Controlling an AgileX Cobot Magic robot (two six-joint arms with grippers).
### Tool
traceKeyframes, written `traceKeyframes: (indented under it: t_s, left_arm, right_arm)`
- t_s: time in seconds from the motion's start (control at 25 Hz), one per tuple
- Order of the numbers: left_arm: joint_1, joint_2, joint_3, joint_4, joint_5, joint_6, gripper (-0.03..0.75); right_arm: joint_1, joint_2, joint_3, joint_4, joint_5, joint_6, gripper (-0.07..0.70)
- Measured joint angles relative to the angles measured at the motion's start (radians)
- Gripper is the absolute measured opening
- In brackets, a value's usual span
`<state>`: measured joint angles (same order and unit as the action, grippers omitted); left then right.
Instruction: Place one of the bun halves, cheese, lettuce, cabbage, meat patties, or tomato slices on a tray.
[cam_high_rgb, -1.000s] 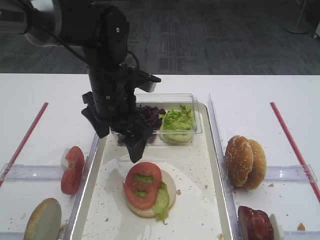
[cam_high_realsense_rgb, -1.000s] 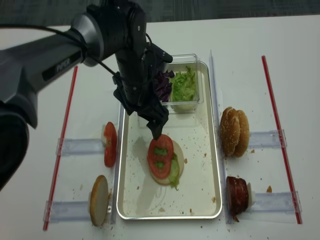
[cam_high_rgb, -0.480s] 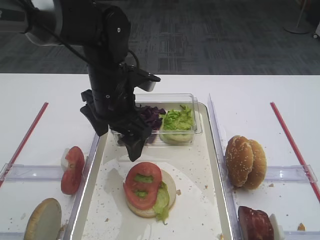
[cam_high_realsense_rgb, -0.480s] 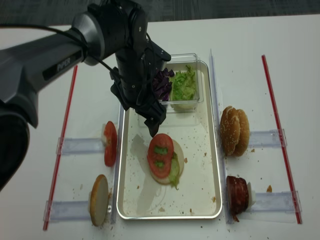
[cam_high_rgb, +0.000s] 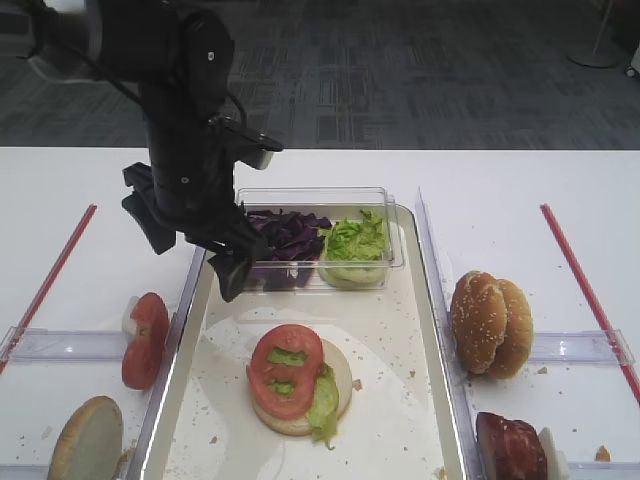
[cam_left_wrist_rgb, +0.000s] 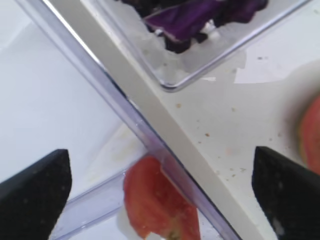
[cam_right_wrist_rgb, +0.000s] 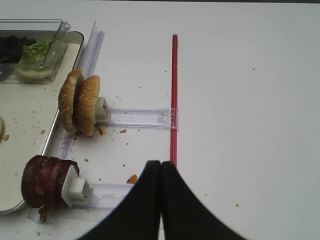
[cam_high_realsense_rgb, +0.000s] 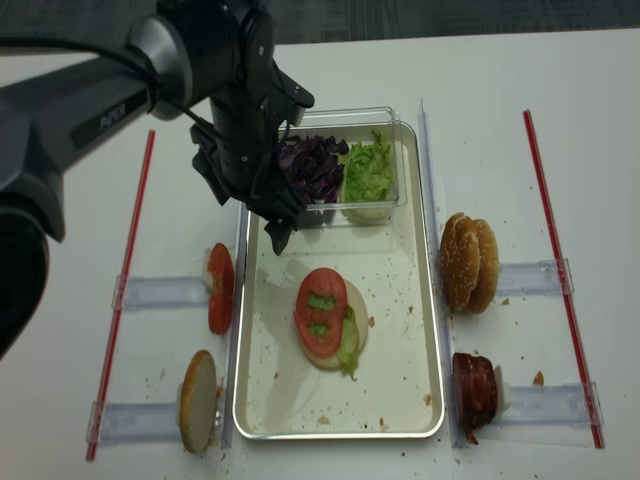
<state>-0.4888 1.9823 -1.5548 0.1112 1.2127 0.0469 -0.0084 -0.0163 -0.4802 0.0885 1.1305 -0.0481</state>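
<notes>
Black left gripper (cam_high_rgb: 190, 240) is held wide open and empty above the tray (cam_high_rgb: 430, 330) rim, beside tomato slices (cam_high_rgb: 146, 339); right gripper (cam_right_wrist_rgb: 160, 172) is closed, empty.

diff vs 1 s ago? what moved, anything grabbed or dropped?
The left gripper pulled back from above the stack on the tray, shifting left toward the tray's left rim and the tomato slices outside it. Its jaws stayed open and empty; nothing was grabbed or released. The right gripper stayed shut. The stack, the clear box with cabbage and lettuce, the bun halves and meat patties are unchanged.
</notes>
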Motion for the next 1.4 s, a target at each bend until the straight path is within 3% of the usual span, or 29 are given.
traceKeyframes:
  t_s: [0.88, 1.4]
  left_arm:
    - [0.377, 0.0, 0.0, 0.01, 0.0, -0.047, 0.671]
    - [0.401, 0.0, 0.0, -0.103, 0.002, -0.035, 0.671]
  right_arm:
    - [0.0, 0.0, 0.0, 0.0, 0.0, 0.0, 0.036]
    - [0.0, 0.0, 0.0, 0.0, 0.0, 0.0, 0.036]
